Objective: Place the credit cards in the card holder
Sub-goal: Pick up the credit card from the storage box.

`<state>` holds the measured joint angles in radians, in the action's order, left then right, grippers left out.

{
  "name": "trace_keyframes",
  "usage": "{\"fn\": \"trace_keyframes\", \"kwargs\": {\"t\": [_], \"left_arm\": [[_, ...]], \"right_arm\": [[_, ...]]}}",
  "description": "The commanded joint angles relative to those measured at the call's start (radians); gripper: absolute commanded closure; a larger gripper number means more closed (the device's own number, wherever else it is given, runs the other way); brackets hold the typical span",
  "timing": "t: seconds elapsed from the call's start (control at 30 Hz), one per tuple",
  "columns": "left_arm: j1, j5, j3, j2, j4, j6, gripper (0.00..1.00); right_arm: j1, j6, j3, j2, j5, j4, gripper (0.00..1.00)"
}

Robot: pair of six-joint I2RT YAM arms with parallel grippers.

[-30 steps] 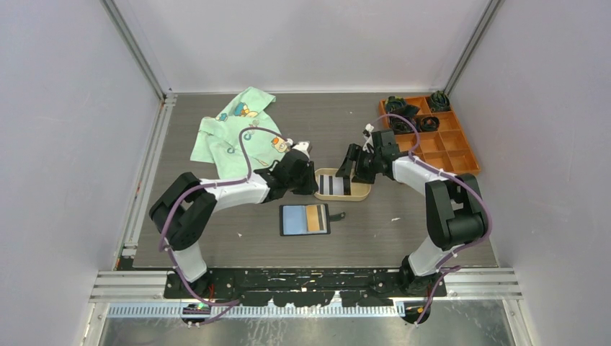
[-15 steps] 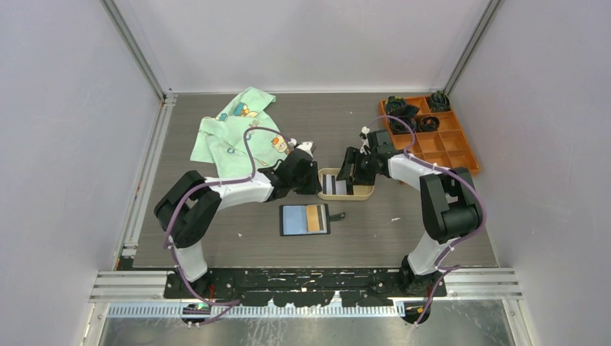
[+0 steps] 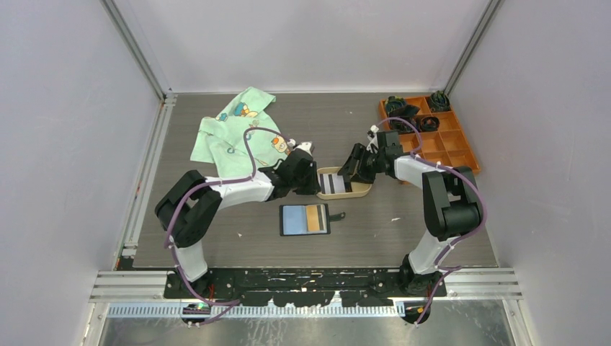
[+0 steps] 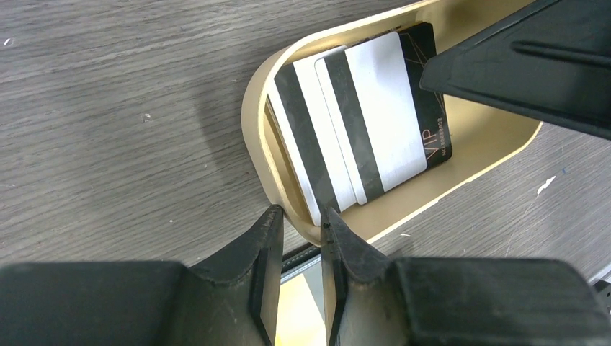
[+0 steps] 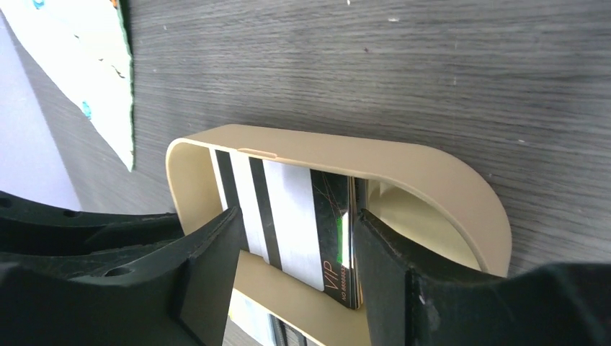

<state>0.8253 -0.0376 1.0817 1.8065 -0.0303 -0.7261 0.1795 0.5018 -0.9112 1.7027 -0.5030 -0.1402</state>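
Note:
Several credit cards (image 3: 332,184), white with dark stripes and one dark VIP card, lie stacked in a beige oval tray (image 3: 362,192). The black card holder (image 3: 305,220) lies open in front of the tray, with a blue and a tan card in it. My left gripper (image 3: 315,182) is shut on the tray's left rim (image 4: 288,209), one finger outside and one inside (image 4: 300,220). My right gripper (image 3: 349,173) is open inside the tray, its fingers either side of the card stack (image 5: 288,216); its midpoint is over the cards (image 5: 295,231). The right finger (image 5: 375,245) is beside the VIP card's edge.
A mint-green printed cloth (image 3: 238,133) lies at the back left. An orange compartment tray (image 3: 461,155) with black items stands at the back right. The tray's far wall (image 5: 432,180) curves round behind my right fingers. Grey walls enclose the table.
My right gripper has shifted a little to the right and back over the tray. My left gripper has stayed at the tray's left rim. The card holder has not moved.

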Motion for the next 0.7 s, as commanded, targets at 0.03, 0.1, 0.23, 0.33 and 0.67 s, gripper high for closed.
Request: {"fn": "trace_keyframes", "kwargs": {"t": [0.03,0.1,0.23,0.33,0.67], "left_arm": [[0.02,0.033,0.05,0.011,0.048,-0.013,0.75],[0.021,0.029,0.052,0.011,0.044,-0.015,0.75],[0.02,0.017,0.055,0.009,0.035,-0.016,0.75],[0.02,0.011,0.058,0.006,0.033,-0.016,0.75],[0.02,0.008,0.071,0.007,0.012,-0.018,0.75]], "right_arm": [[0.023,0.088,0.006,-0.031,-0.212,0.105,0.39],[0.021,0.088,0.006,-0.033,-0.218,0.109,0.4],[0.02,0.087,0.006,-0.04,-0.224,0.111,0.43],[0.021,0.081,0.006,-0.044,-0.224,0.108,0.44],[0.021,0.033,-0.013,-0.038,-0.155,0.041,0.48]]}}
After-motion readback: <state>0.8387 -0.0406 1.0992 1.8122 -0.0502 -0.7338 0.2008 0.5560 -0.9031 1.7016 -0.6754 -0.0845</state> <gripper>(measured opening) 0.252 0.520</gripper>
